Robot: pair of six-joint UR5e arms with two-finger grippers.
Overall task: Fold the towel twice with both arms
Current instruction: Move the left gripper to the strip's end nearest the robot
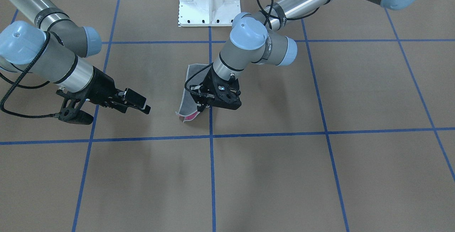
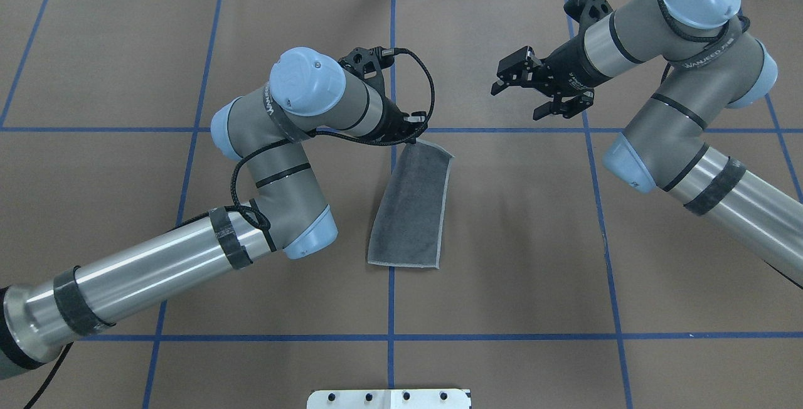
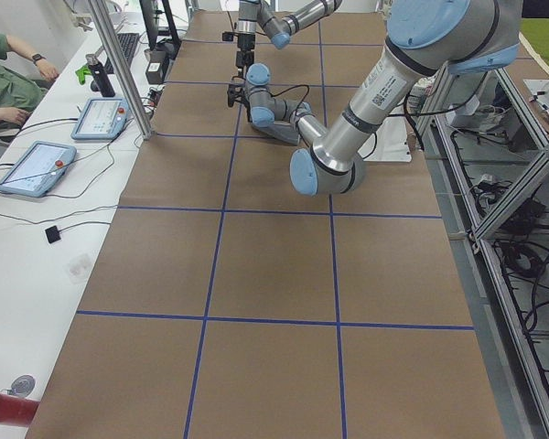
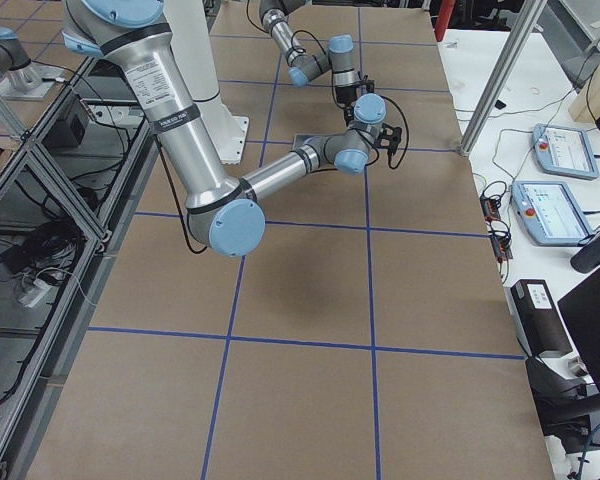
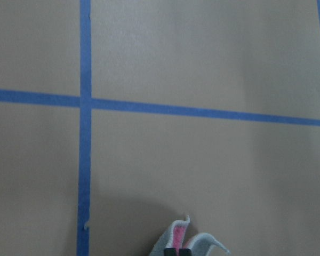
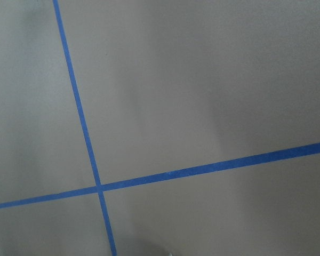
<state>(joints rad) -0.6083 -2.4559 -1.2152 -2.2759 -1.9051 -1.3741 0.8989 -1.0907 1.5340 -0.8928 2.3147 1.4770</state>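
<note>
The towel lies folded into a long narrow strip, grey face up, near the table's middle. Its near end rests flat on the table and its far end is lifted. My left gripper is shut on that far end and holds it above the table. In the front-facing view the towel hangs from the left gripper, with pink showing at its lower edge. The left wrist view shows the pinched towel corner, pink between grey layers. My right gripper is open and empty, in the air well to the right of the towel; it also shows in the front-facing view.
Brown paper with a blue tape grid covers the table. The white pedestal base stands at the robot's edge. Operators and tablets are at a side bench beyond the table's far side.
</note>
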